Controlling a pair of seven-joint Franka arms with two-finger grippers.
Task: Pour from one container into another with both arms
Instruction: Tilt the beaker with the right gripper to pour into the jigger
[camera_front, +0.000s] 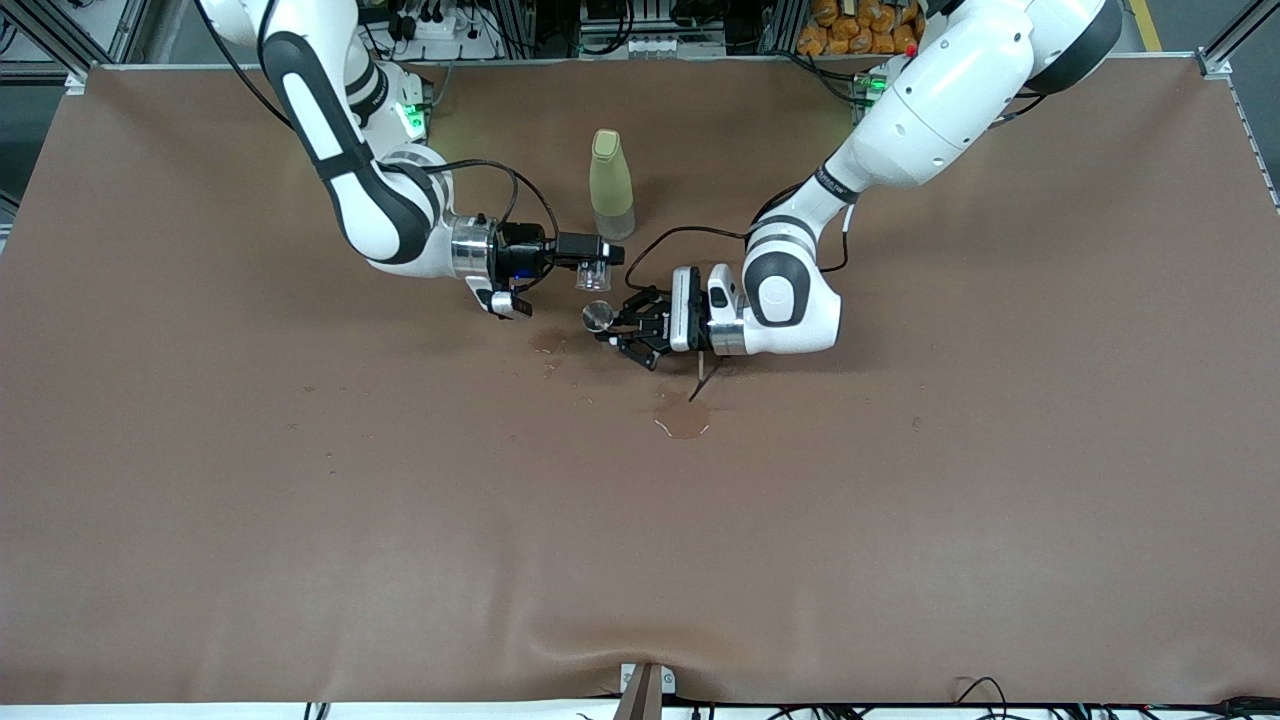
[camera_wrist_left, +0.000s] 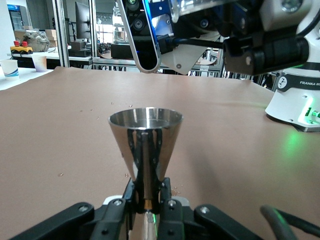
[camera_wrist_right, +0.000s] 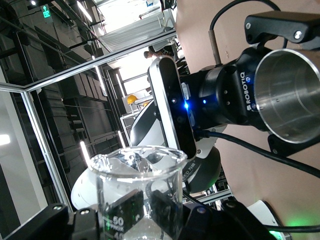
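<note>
Over the middle of the table (camera_front: 900, 560), a little toward the robots' bases, the two grippers meet almost nose to nose. The right gripper (camera_front: 592, 268) is clamped on the tiny transparent cup (camera_front: 590, 276), and the left gripper (camera_front: 622, 322) is clamped on the small metal jigger (camera_front: 598, 316). Both arms reach in level from their own ends of the table, so each vessel sticks out sideways from its wrist toward the other arm.

What the pour turns on is how the cup's lip lies to the jigger's mouth. In the front view the cup sits just above the jigger in the picture and close beside it, apart rather than touching. The left wrist view shows the jigger (camera_wrist_left: 145, 145) upright, its long axis vertical and its round rim open upward. The right wrist view shows the cup (camera_wrist_right: 136, 185) gripped low on its wall, with the jigger's open mouth (camera_wrist_right: 287, 92) near, off to one side of the cup's rim. Whether the cup holds any liquid I cannot tell.

My judgement: the right wrist needs to roll the cup's rim toward the jigger while the left arm holds steady. The tall yellow-green bottle (camera_front: 611, 185) stands farther from the front camera, clear of both. A wet stain (camera_front: 683, 418) lies nearer the camera.
</note>
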